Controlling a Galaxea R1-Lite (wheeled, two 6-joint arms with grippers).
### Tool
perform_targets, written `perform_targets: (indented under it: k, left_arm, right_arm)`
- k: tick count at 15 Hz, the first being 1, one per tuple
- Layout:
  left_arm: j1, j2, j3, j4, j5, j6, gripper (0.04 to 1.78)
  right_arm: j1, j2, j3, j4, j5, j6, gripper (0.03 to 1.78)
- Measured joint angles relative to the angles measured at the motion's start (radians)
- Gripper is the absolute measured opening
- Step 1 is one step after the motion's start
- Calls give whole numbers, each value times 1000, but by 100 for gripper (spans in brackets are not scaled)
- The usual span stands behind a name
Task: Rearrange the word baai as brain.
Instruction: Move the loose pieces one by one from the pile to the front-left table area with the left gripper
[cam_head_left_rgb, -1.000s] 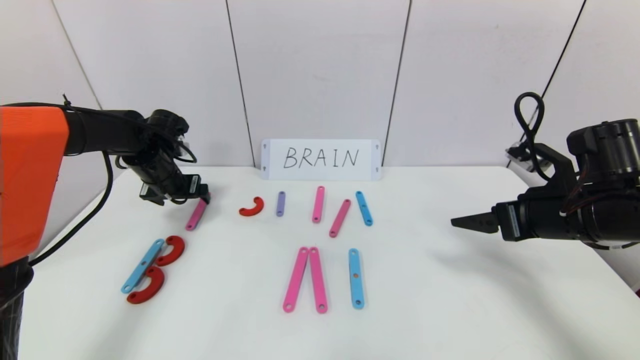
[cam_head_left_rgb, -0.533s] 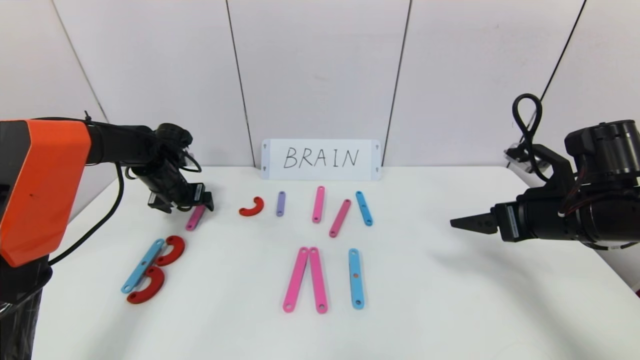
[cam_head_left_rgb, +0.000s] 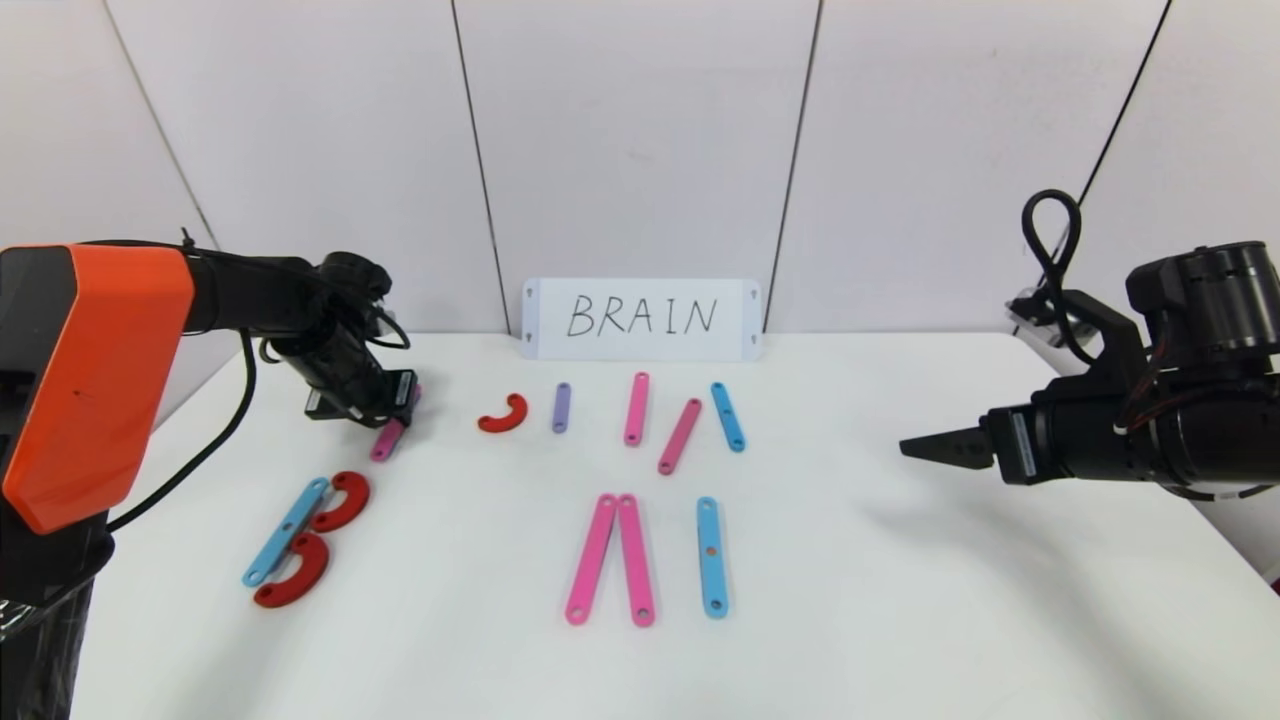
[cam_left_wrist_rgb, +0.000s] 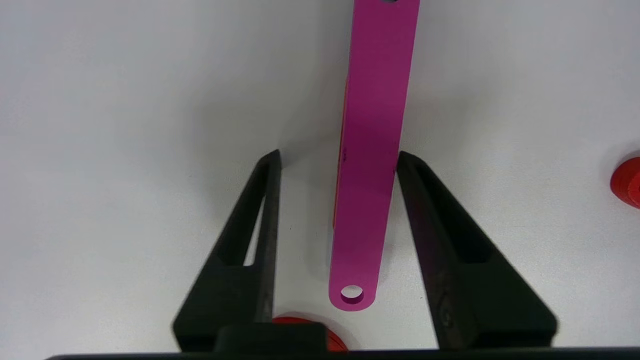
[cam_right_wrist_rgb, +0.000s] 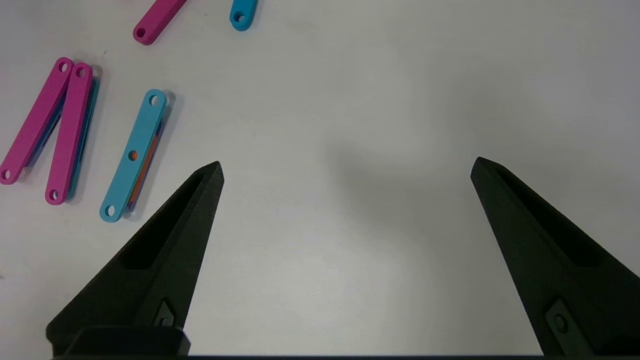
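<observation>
Pink strip (cam_head_left_rgb: 388, 437) lies flat on the white table (cam_head_left_rgb: 900, 620), slanted. Its middle sits between the fingers of the left pincer (cam_head_left_rgb: 400, 400), which is low over the table. In the left wrist view the left pincer (cam_left_wrist_rgb: 337, 155) straddles the pink strip (cam_left_wrist_rgb: 375, 125). One finger (cam_left_wrist_rgb: 430, 220) is against the strip's edge, with a gap on the other side, so the jaws are apart and not clamped.

The table's left edge is near, on the outer side of this pincer, and the back wall is just beyond it. Nearer the robot than this pincer is the B: a blue strip (cam_head_left_rgb: 286, 530) with two red curves (cam_head_left_rgb: 340, 500) touching it. Inward of the pincer, well apart, are a loose red curve (cam_head_left_rgb: 503, 414), then a purple strip (cam_head_left_rgb: 561, 407). Farther along are two more pink strips (cam_head_left_rgb: 637, 408) and a short blue strip (cam_head_left_rgb: 728, 416). A white card (cam_head_left_rgb: 641, 318) reading BRAIN stands against the wall behind them.

Front centre is a pair of long pink strips (cam_head_left_rgb: 610, 558) touching at the top, with a long blue strip (cam_head_left_rgb: 711, 556) just beside them.

The right pincer (cam_head_left_rgb: 925, 445) hangs above the table's right side, jaws wide open and holding nothing. There is bare tabletop under it and between it and the strips, so plenty of room. The right wrist view shows only bare table between the right pincer's (cam_right_wrist_rgb: 345, 167) fingers.
</observation>
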Motion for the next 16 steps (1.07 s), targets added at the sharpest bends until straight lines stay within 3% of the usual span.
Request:
perform_targets:
  k: [3, 11, 16]
  left_arm:
    - [-2, 5, -1, -1, 1, 0, 31]
    - [-20, -79, 30, 27, -4, -13, 30]
    - [-82, -254, 194, 40, 2, -38, 30]
  right_arm:
    - [0, 0, 0, 0, -1, 0, 174]
    - [6, 2, 5, 0, -2, -2, 174]
    - [6, 3, 6, 0, -3, -2, 174]
